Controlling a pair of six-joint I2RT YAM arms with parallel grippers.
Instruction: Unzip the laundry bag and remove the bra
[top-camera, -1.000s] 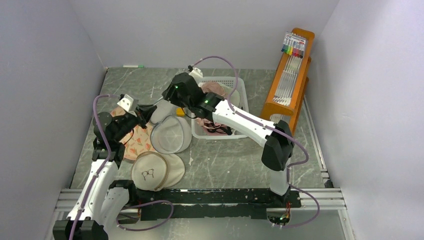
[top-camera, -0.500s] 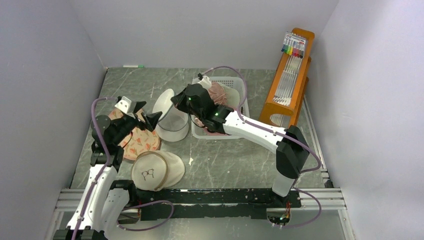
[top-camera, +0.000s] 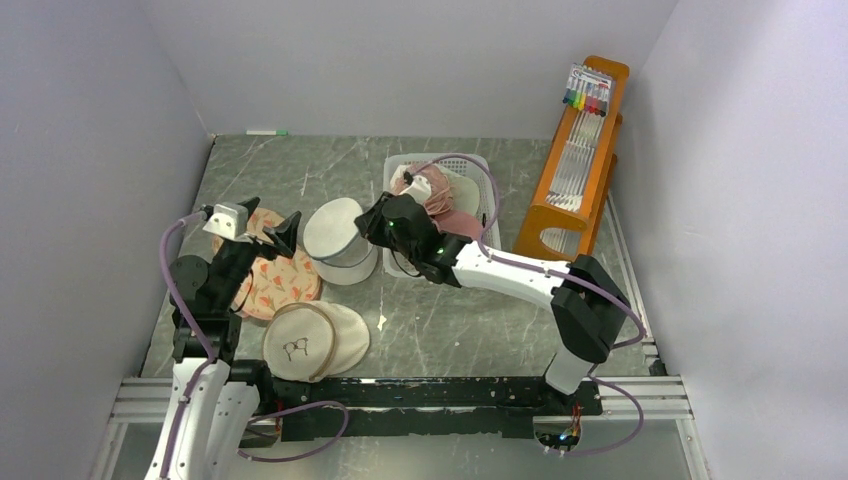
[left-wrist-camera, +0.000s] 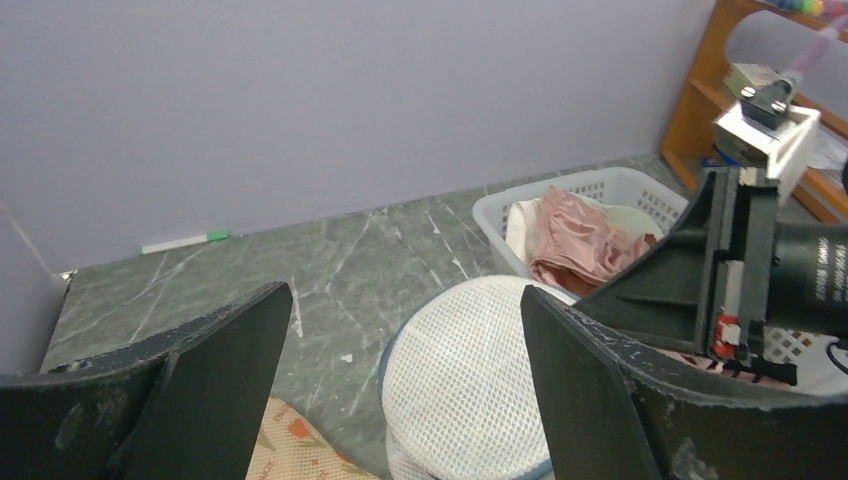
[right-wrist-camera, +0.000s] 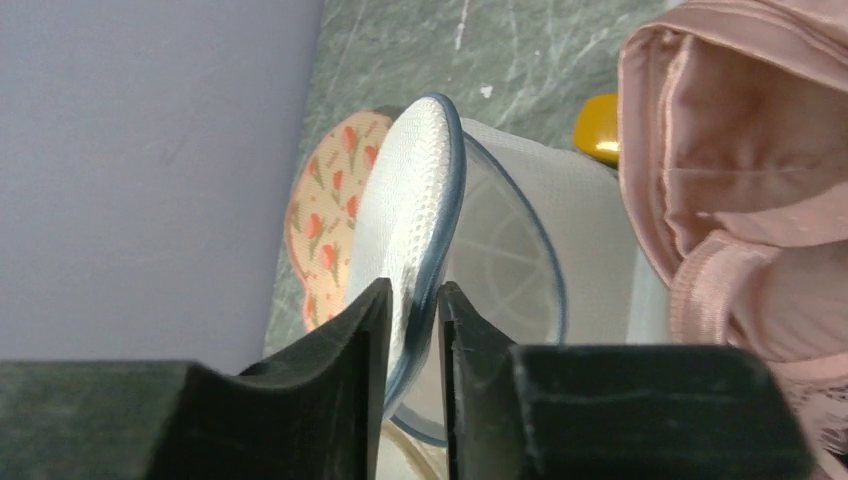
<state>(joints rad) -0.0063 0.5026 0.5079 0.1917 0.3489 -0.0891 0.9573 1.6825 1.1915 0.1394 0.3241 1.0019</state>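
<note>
So, top view first: the laundry bag (top-camera: 338, 240) sits on the table (top-camera: 450, 320) right beside the basket (top-camera: 398, 163). The bra (top-camera: 452, 205) is lying in that basket, out of the bag. The right pincer (top-camera: 374, 222) is at the bag's edge on the basket side. The left pincer (top-camera: 270, 218) hangs on the far side of the bag from the basket, above the flower pad (top-camera: 270, 285).

Left wrist view: the left pincer (left-wrist-camera: 405, 300) is spread wide with nothing in it. Past it you see the laundry bag (left-wrist-camera: 465, 395) mesh face, then the basket (left-wrist-camera: 600, 182) with the bra (left-wrist-camera: 580, 240) draped in it.

Right wrist view: the right pincer (right-wrist-camera: 412, 292) is nipped nearly together on the rim of the laundry bag (right-wrist-camera: 410, 200) round flap. That flap stands away from the drum, so the zipper is open. What shows of the inside looks empty. The bra (right-wrist-camera: 740, 180) is close by, on the basket side.

My read: unzipping's done and the bra's out, so it's pretty much finished. What's left is letting go of the flap and backing both arms off.
</note>
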